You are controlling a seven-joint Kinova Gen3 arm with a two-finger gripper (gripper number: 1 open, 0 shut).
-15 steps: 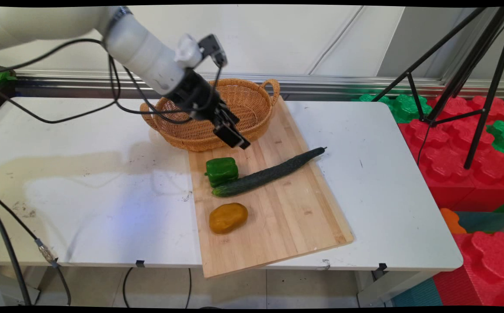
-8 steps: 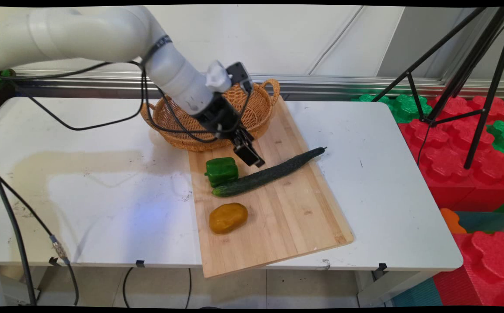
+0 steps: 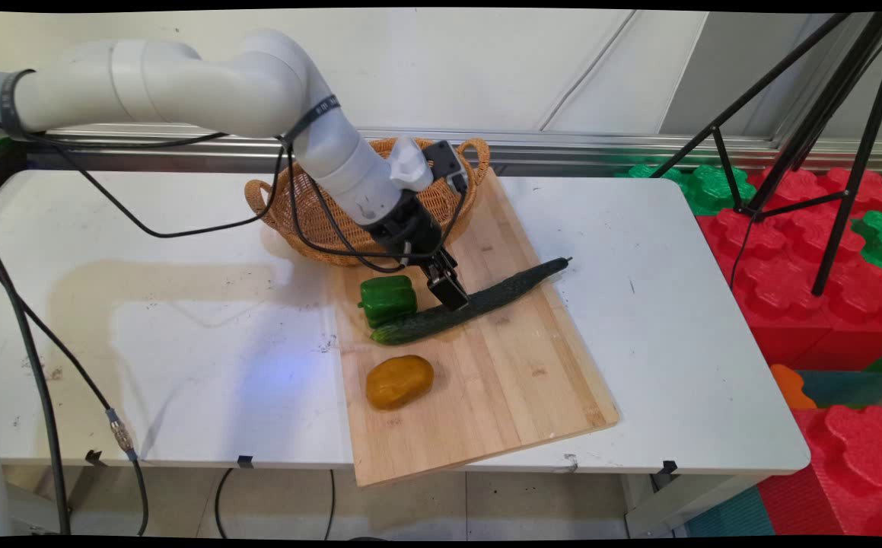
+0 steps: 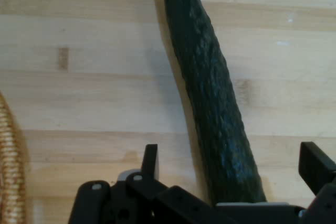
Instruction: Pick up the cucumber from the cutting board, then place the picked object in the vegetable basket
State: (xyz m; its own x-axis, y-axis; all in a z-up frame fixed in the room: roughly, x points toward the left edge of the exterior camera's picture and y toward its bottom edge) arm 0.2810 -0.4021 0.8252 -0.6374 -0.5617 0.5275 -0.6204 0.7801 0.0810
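Cucumber (image 3: 471, 302), long, dark green and bumpy-skinned, lies diagonally on the bamboo cutting board (image 3: 501, 380), its stem end pointing to about 2 o'clock and overhanging the board's right edge, its blunt end at about 8 o'clock just beside the green bell pepper (image 3: 387, 299). The black two-finger gripper (image 3: 452, 293) is spread wide and holds nothing; in the hand view the gripper (image 4: 231, 163) has one finger on either side of the cucumber (image 4: 210, 103), neither one pressing on it. The cucumber looks stiff and fairly light, with a waxy, knobbly skin that could slip or roll under a narrow pinch, and its length would likely make it tip if taken near an end; the thick middle stretch, where the fingers stand now, seems the soundest place to take hold. A yellow-brown potato (image 3: 399, 381) sits apart at 6 o'clock from the pepper. At the board's far end, at 11 o'clock from the gripper, stands a wicker basket (image 3: 319, 221) with two handles. The board lies askew on the white table (image 3: 144, 327), which is scuffed and stained, its near corner jutting past the table's front edge. Black tripod legs (image 3: 829, 152) and red and green foam blocks (image 3: 806, 251) fill the floor at 3 o'clock.
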